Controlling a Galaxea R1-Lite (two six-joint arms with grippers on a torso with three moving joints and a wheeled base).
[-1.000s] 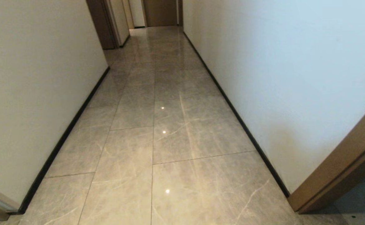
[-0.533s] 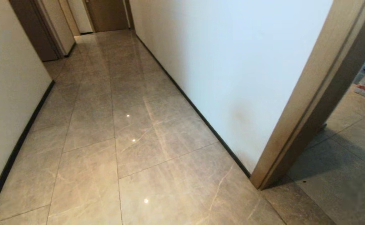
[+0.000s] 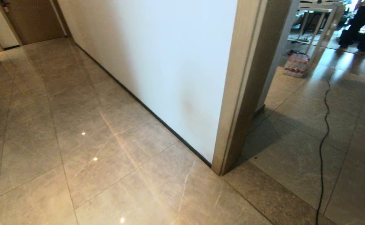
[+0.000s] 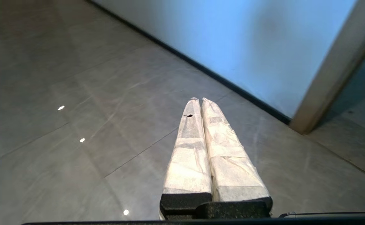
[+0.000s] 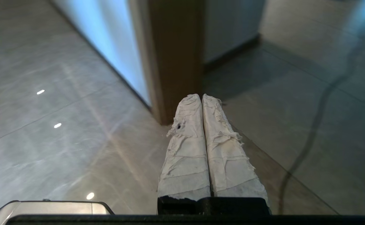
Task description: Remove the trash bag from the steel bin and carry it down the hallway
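Hallway [image 3: 76, 131]: large grey-beige stone floor tiles, glossy, with small ceiling-light reflections; seen in the head view running away to the upper left. A pale plain wall [image 3: 157, 62] with a dark skirting strip is set along its right side and ends at a brown wooden door frame [image 3: 241, 93]. A closed brown door [image 3: 33, 20] is seen at the far end.

Room beyond the door frame: a black cable [image 3: 323, 137] is laid across the floor tiles toward the near edge; a shrink-wrapped pack of bottles [image 3: 296, 64] with red caps is placed on the floor beside a pale table leg [image 3: 321, 37]; a person's dark-trousered legs [image 3: 362, 26] are seen standing farther back.

Left gripper [image 4: 198, 99]: tape-wrapped jaws pressed together, nothing held, poised above the hallway floor near the wall's skirting.

Right gripper [image 5: 201, 95]: tape-wrapped jaws clenched together, nothing held, poised above the floor facing the door frame [image 5: 173, 56], with the cable [image 5: 316, 118] off to one side.

Trash bag and steel bin: shown in none of the three views; their place cannot be told.
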